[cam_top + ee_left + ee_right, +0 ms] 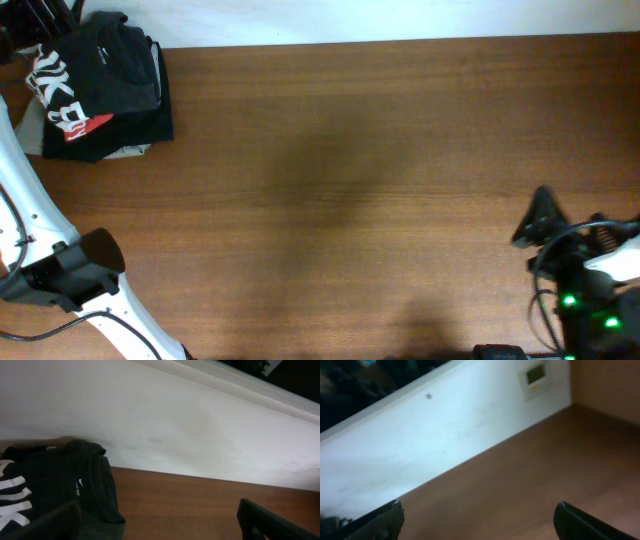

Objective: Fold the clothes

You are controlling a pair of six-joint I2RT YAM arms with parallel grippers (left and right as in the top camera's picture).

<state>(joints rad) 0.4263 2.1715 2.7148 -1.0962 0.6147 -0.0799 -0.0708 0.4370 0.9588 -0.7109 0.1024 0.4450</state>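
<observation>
Here, 1 stack of black clothes (105,80) at the table's (380,150) far-left corner.

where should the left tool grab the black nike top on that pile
Pinch the black top at its bunched edge, bringing the left tool in from the middle of the table. That edge looks raised and free, while the wall backs the far side.

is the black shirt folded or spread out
Folded or bunched: the black shirt sits as a compact layered pile at a corner of the table, not laid flat. Cannot tell how neat the fold is.
</observation>
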